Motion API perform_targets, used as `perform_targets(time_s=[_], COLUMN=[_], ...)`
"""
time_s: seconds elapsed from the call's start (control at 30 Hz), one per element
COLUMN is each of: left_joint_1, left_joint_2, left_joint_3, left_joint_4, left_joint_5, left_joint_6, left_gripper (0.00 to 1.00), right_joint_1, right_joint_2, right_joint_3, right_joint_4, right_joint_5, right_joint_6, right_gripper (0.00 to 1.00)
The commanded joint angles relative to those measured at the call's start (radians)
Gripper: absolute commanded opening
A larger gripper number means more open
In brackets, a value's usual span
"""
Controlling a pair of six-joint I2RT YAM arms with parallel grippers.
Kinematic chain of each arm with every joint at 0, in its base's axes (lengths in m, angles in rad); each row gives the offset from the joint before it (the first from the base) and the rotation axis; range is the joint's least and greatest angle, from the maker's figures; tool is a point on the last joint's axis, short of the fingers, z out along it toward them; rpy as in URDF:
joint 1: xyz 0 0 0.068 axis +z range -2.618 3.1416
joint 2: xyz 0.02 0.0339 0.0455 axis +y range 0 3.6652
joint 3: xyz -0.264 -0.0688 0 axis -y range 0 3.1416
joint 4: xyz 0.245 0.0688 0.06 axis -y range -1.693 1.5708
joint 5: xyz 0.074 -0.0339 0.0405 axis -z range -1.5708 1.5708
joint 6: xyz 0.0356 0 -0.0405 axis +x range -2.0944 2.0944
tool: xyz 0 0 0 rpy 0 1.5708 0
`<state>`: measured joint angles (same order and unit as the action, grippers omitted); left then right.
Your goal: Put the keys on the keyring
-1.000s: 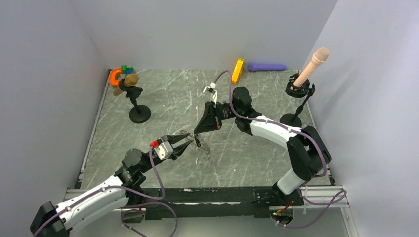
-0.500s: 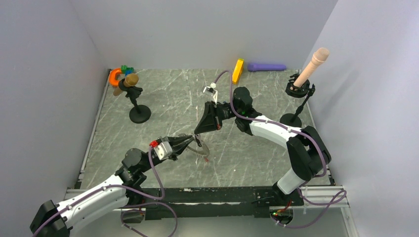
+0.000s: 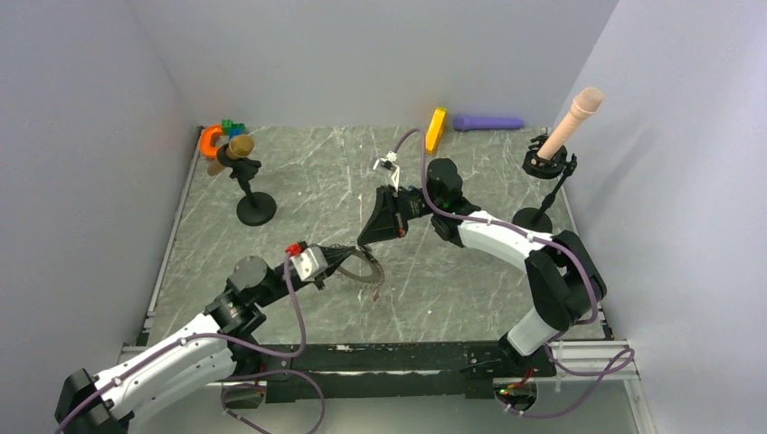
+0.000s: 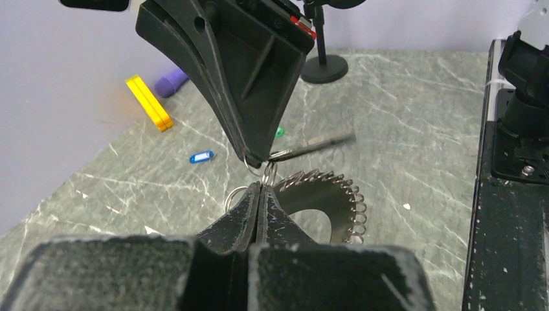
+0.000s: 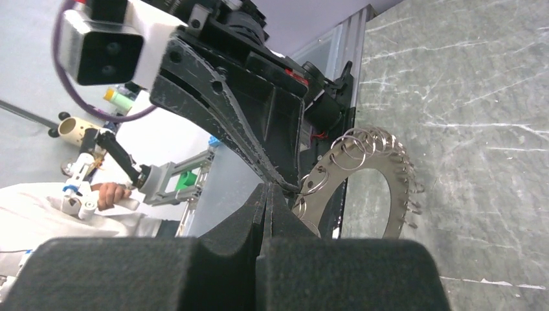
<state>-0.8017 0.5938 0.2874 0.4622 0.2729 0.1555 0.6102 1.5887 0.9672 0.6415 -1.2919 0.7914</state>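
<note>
The keyring point(image 3: 364, 268) is a flat grey metal hoop edged with several small split rings. It hangs high over the table between both grippers. My left gripper point(image 3: 350, 259) is shut, its tips point(image 4: 260, 188) pinching a small ring at the keyring's point(image 4: 324, 194) top edge. My right gripper point(image 3: 364, 242) reaches in level from the right, also shut, its tips point(image 5: 267, 189) closed on a ring of the keyring point(image 5: 395, 188). The two grippers' tips nearly touch. A blue key point(image 4: 201, 157) and a green key point(image 4: 279, 132) lie loose on the table behind them.
A yellow block point(image 3: 435, 129) and a purple cylinder point(image 3: 488, 122) lie at the back wall. Two black stands hold a brown piece point(image 3: 244, 181) and a peach rod point(image 3: 552, 163). An orange horseshoe point(image 3: 211, 138) sits at the back left.
The left gripper shut on one of the hanging keyring's rings. The keyring swung up flatter. The right arm stayed put.
</note>
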Motion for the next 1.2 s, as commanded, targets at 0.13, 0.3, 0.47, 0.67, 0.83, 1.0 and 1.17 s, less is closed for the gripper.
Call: perform_targets(time_s=[0.13,0.3,0.47,0.67,0.83,1.0,1.17], left_joint_1=[-0.007,-0.082,-0.153,-0.203,-0.238,-0.248,-0.248], left_joint_2=[0.135,0.265,0.357,0.424,0.460,0.471,0.385], left_joint_3=[0.396,0.555,0.639,0.703,0.751,0.763,0.683], left_joint_4=[-0.524,-0.742,-0.825,-0.881,-0.916,-0.891,-0.808], left_joint_5=[-0.062,-0.157,-0.247,-0.329,-0.388,-0.429,-0.471], left_joint_6=[0.086,0.154,0.183,0.205,0.229,0.227,0.171], left_gripper=[0.00,0.00,0.00,0.00,0.00,0.00,0.07], right_joint_1=[0.014,0.023,0.022,0.021,0.022,0.027,0.018], right_joint_2=[-0.011,-0.016,-0.028,-0.031,-0.032,-0.028,-0.039], right_joint_3=[0.047,0.044,0.032,0.016,-0.002,-0.003,-0.001], right_joint_4=[-0.105,-0.103,-0.098,-0.069,-0.057,-0.111,-0.116], right_joint_5=[0.036,0.058,0.090,0.114,0.152,0.186,0.176], right_joint_6=[-0.087,-0.072,-0.047,0.007,0.052,0.030,0.003], right_gripper=[0.00,0.00,0.00,0.00,0.00,0.00,0.00])
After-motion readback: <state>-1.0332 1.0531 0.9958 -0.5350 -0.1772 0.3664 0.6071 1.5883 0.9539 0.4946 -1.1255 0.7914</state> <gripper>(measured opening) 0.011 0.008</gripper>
